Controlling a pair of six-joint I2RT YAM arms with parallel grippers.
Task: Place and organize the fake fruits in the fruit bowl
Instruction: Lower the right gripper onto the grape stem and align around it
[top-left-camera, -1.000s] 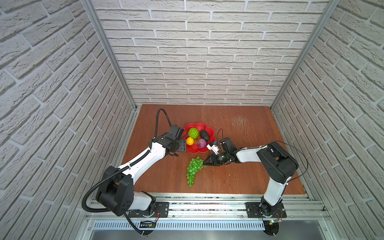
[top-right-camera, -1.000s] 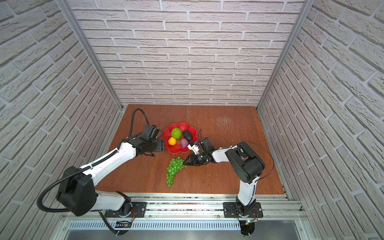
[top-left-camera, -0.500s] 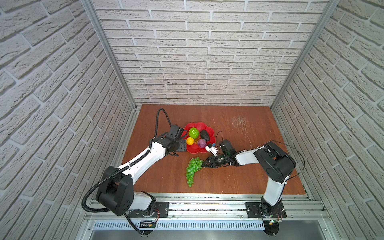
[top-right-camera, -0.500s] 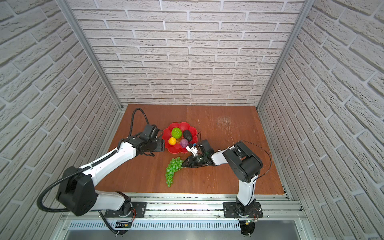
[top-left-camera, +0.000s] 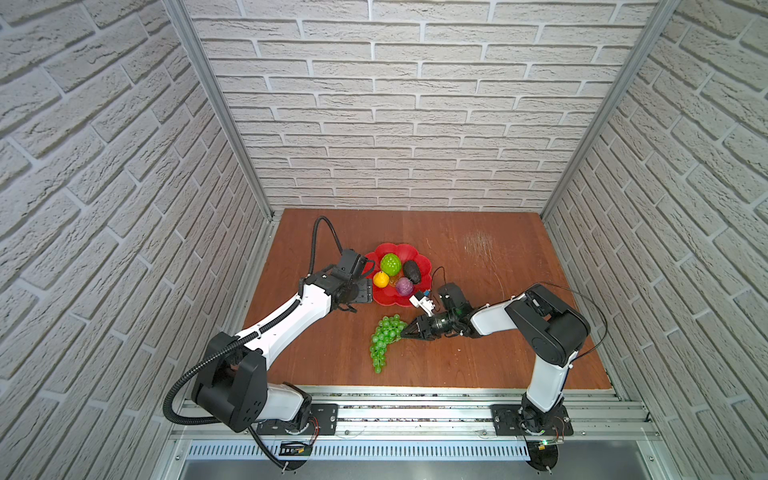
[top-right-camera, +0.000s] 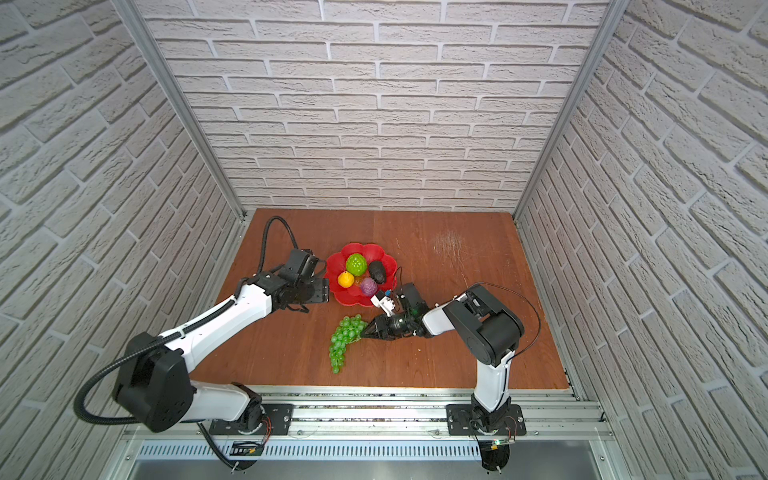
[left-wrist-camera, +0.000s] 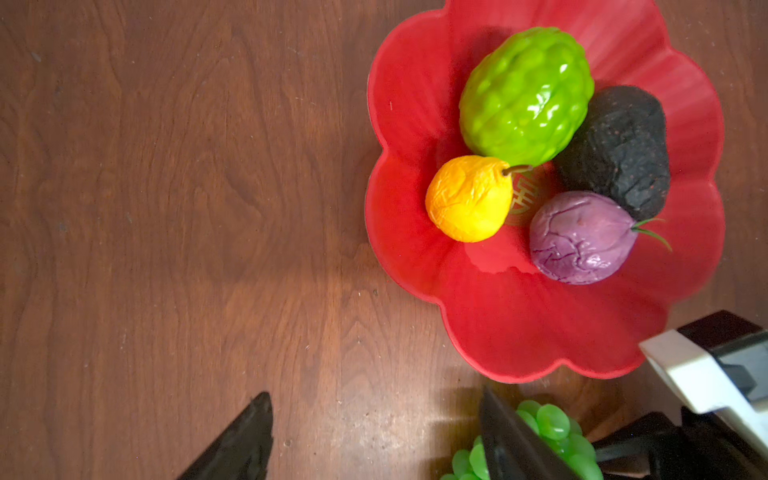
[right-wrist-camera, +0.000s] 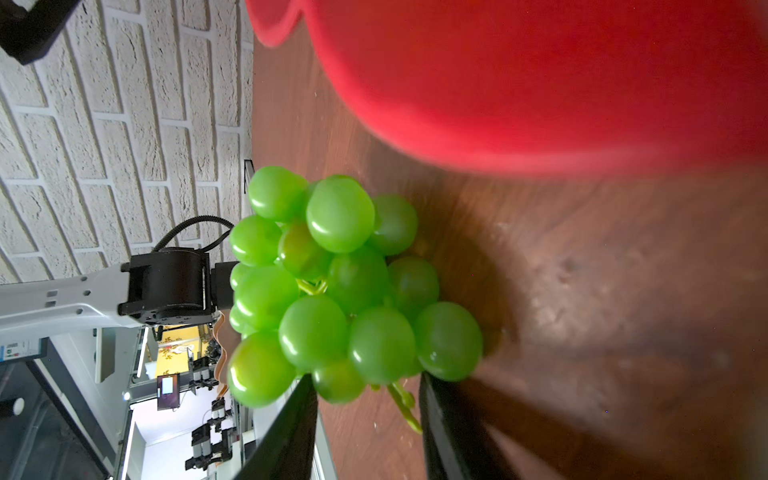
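Grape bunch (right-wrist-camera: 332, 286), stem between right gripper (right-wrist-camera: 366, 378) jaws, fruit bowl (right-wrist-camera: 540, 83) blurred

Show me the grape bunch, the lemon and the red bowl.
grape bunch (top-left-camera: 384, 338), in a top view, middle of the cluster.
lemon (left-wrist-camera: 467, 199), left wrist view, centre of its skin.
red bowl (left-wrist-camera: 519, 332), left wrist view, bare petal near rim.

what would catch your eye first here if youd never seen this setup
The glossy red fruit bowl near the middle of the brown table stands out first. It holds a bumpy green ball, a lemon, an avocado and a purple fruit. Just in front of it, the grape bunch lies alone on the wood, with the right gripper at its stem end, jaws apart.
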